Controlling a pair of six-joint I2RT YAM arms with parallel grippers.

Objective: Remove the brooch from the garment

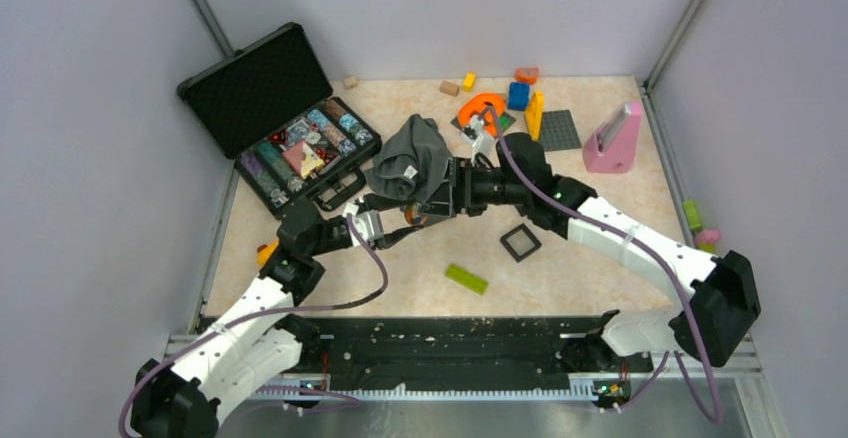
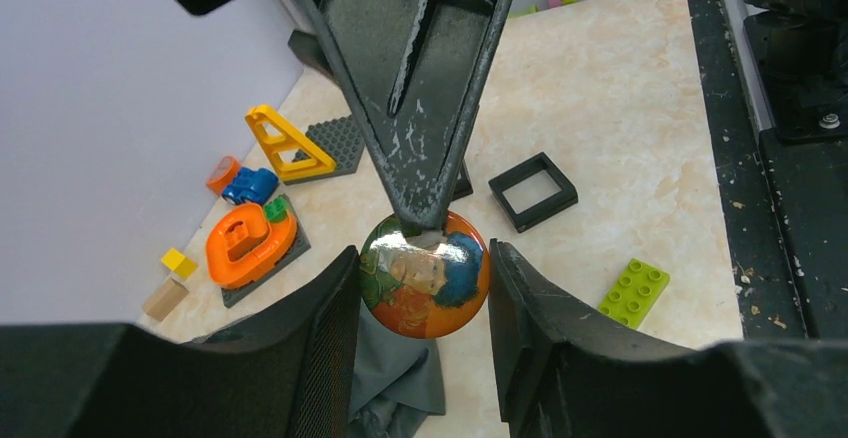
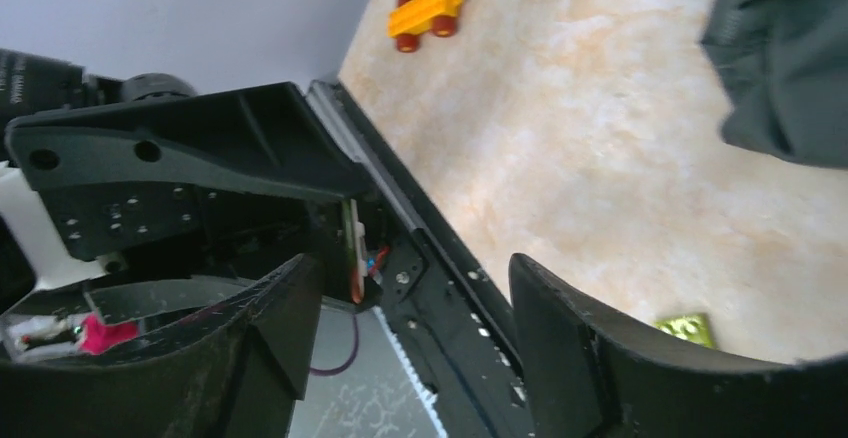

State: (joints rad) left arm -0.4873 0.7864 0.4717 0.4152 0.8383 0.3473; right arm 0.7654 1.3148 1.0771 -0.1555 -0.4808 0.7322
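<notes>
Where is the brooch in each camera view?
Top external: brooch at centre, just below the garment.
Left wrist: brooch at lower centre, large.
Right wrist: cannot make it out.
Shared landmark: lime green brick, in all three.

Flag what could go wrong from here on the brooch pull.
1. The left gripper pinches the brooch only by its glossy round rim, so it could squirt out.
2. Cloth of the garment hangs right under the brooch. Whether the pin is free is hidden, so pulling may drag the shirt along.
3. One finger of the open right gripper touches the brooch's top edge. With the grippers this crowded, a small jolt could knock it loose.
</notes>
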